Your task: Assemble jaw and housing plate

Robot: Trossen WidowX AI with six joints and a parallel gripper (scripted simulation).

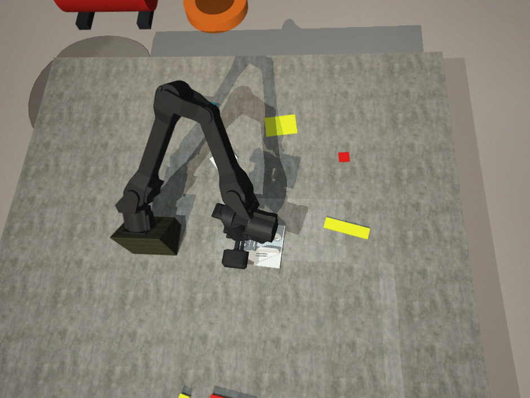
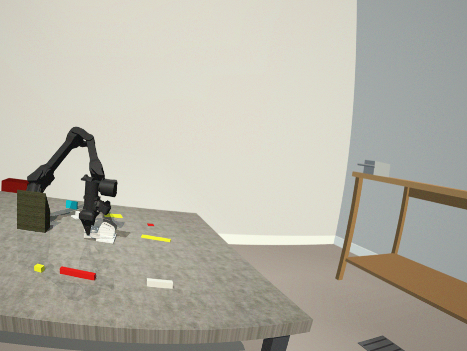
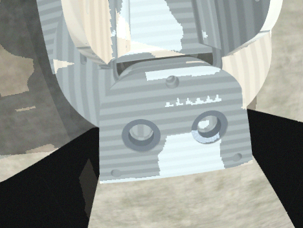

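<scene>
A black six-joint robot arm [image 1: 184, 111] [image 2: 76, 135] bends over the mottled grey desk [image 1: 171, 325] [image 2: 211, 302], its black pincer [image 2: 88, 230] [image 3: 170, 125] gripping a pale ribbed housing plate [image 3: 175, 103] by its sides. Two round openings pierce the plate's lower half. Beside its upper edge stand the curved white jaws of the gripper assembly [image 1: 272, 252] [image 2: 107, 231] [image 3: 249, 71], on the desk to the right of the arm's dark wooden block [image 1: 148, 244] [image 2: 32, 211]. A flat yellow bar [image 1: 346, 228] [image 2: 155, 238] lies farther right; a long red bar [image 2: 77, 273] and a white block [image 2: 159, 283] lie at the near side.
</scene>
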